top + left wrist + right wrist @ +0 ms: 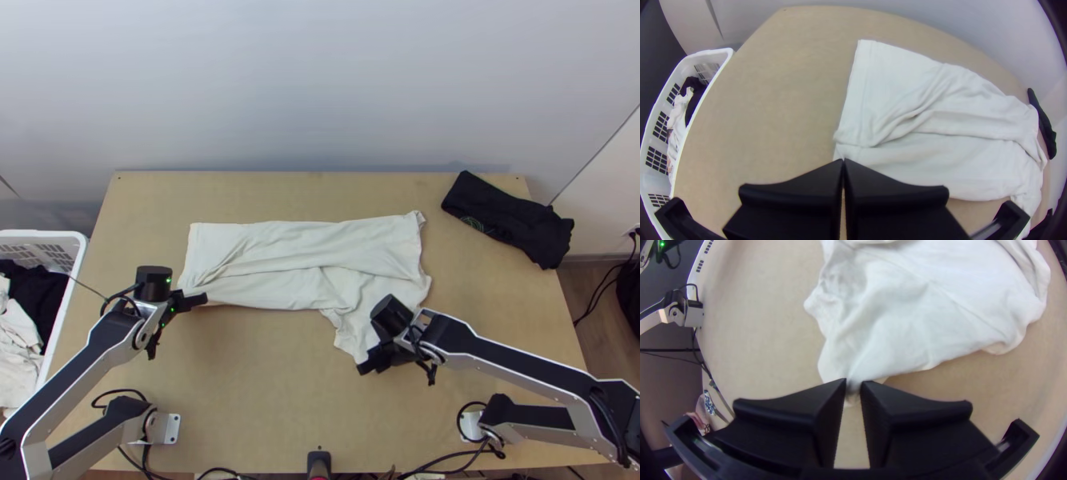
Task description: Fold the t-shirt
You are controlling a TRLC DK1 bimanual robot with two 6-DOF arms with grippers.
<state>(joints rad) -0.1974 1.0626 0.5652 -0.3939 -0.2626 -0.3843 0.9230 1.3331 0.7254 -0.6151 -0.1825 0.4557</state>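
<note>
Top view: white tee (296, 256) lies folded lengthwise, wrinkled, mid-tbl (264, 368), R end spread nearward. L gripper (200, 301) covers its near-L corner; R gripper (365, 368) blocks its near-R corner. Around: 1 black garment (504, 216) far R, partly past tbl edge; 1 basket (81, 240) off L w/ black & white clothes; 2 arm mounts (172, 429) near edge.

L wrist view: L gripper (843, 162) tips together at tee's edge; can't tell if cloth's b/w.

R wrist view: R gripper (853, 386) partly open around tee's near-R corner, cloth b/w tips.
</note>
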